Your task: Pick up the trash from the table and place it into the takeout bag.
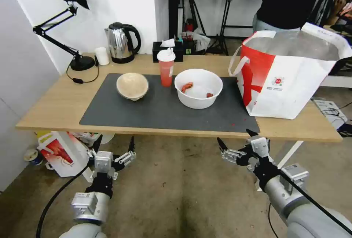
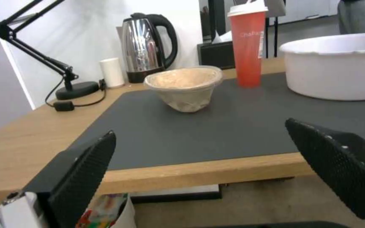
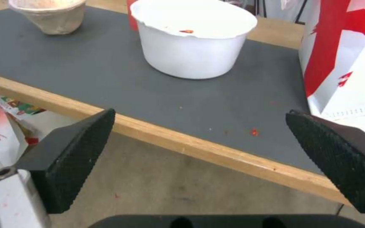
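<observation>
On the table lies a dark grey mat bearing the trash: a tan paper-like bowl, a red cup with a white lid, and a large white bowl with red scraps. The takeout bag stands open at the table's right end. My left gripper hangs open below the front edge, left. My right gripper is open below the edge, near the bag.
A black desk lamp, small white cup, steel kettle and black tissue box line the table's back. A white-and-red carton sits on the floor under the left end. A person stands behind the bag.
</observation>
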Motion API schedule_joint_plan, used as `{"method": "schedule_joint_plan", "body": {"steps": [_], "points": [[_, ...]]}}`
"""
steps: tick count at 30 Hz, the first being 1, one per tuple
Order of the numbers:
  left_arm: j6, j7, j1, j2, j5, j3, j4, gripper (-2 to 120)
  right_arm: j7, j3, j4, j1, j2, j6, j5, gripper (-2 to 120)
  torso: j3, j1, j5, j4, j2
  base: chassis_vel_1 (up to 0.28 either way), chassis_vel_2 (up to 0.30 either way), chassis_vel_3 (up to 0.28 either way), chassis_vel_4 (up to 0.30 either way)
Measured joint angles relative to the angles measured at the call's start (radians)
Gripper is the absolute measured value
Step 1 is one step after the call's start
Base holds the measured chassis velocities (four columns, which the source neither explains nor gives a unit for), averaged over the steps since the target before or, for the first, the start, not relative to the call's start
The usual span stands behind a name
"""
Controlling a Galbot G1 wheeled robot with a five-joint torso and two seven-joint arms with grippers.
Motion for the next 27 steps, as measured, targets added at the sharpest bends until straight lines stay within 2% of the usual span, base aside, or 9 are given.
{"method": "schedule_joint_plan", "body": {"steps": [9, 12, 14, 15, 19, 20, 23, 25, 27], "points": [[0.001, 0.0, 0.0, 0.0, 0.0, 0.0, 0.0, 100, 0.0, 0.005, 0.0, -0.002, 0.0, 0.001, 0.0, 100, 0.0, 0.0, 0.0, 0.0, 0.0, 0.0, 0.0, 0.0, 0.0], [0.042, -0.001, -0.009, 0.002, -0.02, 0.0, -0.008, 100, 0.0, 0.005, 0.0, -0.002, 0.001, 0.001, -0.001, 100, 0.0, 0.0, 0.0, 0.0001, 0.0, 0.0, 0.0, 0.0, 0.0], [0.106, -0.005, -0.024, 0.005, -0.055, 0.001, -0.026, 100, 0.0, 0.005, 0.0, -0.002, 0.002, 0.001, -0.002, 100, 0.0, 0.0, 0.0, 0.0, 0.0, 0.0, 0.0, 0.0, 0.0], [0.106, -0.005, -0.024, 0.005, -0.055, 0.001, -0.026, 100, 0.0, 0.005, 0.0, -0.002, 0.002, 0.001, -0.002, 100, 0.0, 0.0, 0.0, 0.0, 0.0, 0.0, 0.0, 0.0, 0.0], [0.244, -0.014, -0.055, 0.013, -0.127, 0.002, -0.063, 100, 0.0, 0.005, 0.0, -0.001, 0.002, 0.002, -0.002, 100, 0.0, 0.0, 0.0, 0.0, 0.0, 0.0, 0.0, 0.0, 0.0], [0.244, -0.014, -0.055, 0.013, -0.127, 0.002, -0.063, 100, 0.0, 0.005, 0.0, -0.001, 0.002, 0.002, -0.002, 100, 0.0, 0.0, 0.0, 0.0, 0.0, 0.0, 0.0, 0.0, 0.0], [0.349, -0.021, -0.078, 0.018, -0.183, 0.003, -0.091, 100, 0.001, 0.005, 0.0, 0.0, 0.0, 0.002, -0.003, 100, 0.0, 0.0, 0.0001, 0.0, 0.0, 0.0, 0.0, 0.0, 0.0], [0.371, -0.022, -0.083, 0.019, -0.194, 0.003, -0.097, 100, 0.001, 0.005, 0.0, 0.0, -0.001, 0.002, -0.003, 100, 0.0, 0.0, 0.0, 0.0, 0.0, 0.0, 0.0, 0.0, 0.0], [0.45, -0.027, -0.101, 0.023, -0.236, 0.003, -0.119, 100, 0.002, 0.005, -0.001, 0.001, -0.001, 0.002, -0.003, 100, 0.0, 0.0, 0.0, 0.0, 0.0, 0.0, 0.0, 0.0, 0.0]]}}
